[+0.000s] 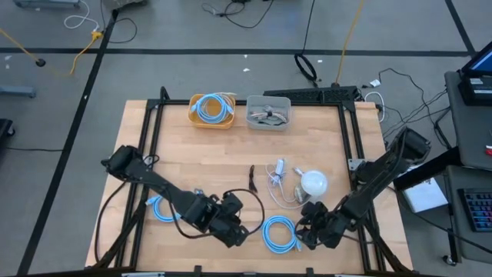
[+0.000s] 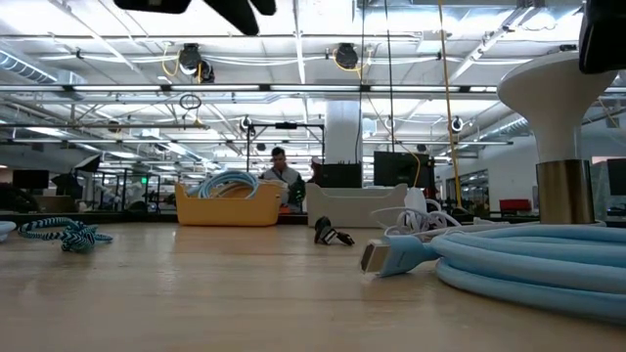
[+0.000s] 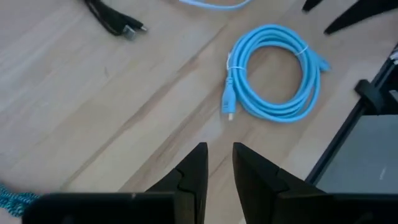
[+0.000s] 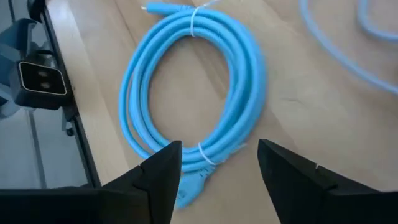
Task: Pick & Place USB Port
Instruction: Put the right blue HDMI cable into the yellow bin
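A light-blue coiled USB cable (image 1: 279,233) lies flat on the wooden table near its near edge, bound with white ties. It also shows in the left wrist view (image 3: 273,74), the right wrist view (image 4: 193,93) and the low view (image 2: 528,259), where its plug (image 2: 386,256) rests on the wood. My right gripper (image 1: 306,231) (image 4: 219,155) hovers open just over the coil's right side, touching nothing. My left gripper (image 1: 242,231) (image 3: 219,163) hangs left of the coil, its fingers a narrow gap apart and holding nothing.
A yellow bin (image 1: 211,110) holding a blue cable and a grey bin (image 1: 269,112) stand at the far edge. A white cable, a round white light bulb and a small black cable (image 1: 252,178) lie mid-table. A braided teal cable (image 1: 161,208) lies under the left arm.
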Available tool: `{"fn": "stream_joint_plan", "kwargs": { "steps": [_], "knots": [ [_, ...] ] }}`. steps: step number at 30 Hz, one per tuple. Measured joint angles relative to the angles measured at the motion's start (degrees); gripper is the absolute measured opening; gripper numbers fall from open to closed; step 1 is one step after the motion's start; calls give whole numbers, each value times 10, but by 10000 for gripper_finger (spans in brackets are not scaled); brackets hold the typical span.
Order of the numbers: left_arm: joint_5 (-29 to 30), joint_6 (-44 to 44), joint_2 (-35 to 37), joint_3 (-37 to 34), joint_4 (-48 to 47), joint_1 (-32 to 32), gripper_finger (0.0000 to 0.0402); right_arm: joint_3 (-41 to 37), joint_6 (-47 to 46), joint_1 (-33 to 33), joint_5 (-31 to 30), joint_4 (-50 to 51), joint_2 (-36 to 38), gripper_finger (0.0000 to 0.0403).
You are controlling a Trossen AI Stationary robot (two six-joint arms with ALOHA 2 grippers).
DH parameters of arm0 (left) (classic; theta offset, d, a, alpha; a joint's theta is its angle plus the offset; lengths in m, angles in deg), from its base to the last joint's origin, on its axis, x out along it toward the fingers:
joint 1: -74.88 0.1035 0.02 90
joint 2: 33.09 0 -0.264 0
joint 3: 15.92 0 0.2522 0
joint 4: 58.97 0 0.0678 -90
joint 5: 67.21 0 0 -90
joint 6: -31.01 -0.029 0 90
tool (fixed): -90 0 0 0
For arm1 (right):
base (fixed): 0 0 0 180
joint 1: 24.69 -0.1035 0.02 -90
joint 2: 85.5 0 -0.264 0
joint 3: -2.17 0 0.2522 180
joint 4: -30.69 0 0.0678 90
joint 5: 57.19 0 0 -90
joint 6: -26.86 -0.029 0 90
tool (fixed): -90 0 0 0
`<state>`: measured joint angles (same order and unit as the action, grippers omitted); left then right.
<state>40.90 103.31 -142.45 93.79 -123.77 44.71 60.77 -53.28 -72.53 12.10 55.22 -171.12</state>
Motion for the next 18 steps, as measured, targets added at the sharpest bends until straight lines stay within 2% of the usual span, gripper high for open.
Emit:
{"fn": "stream_joint_plan", "kwargs": {
  "steps": [10, 18],
  "knots": [
    [5, -30, 0, 0, 50, 8, 77, 0, 7, 9, 44, -119, -98, 200],
    [22, -27, 0, 0, 55, -6, 77, 0, 4, 9, 11, -139, -108, 186]
  ]
}}
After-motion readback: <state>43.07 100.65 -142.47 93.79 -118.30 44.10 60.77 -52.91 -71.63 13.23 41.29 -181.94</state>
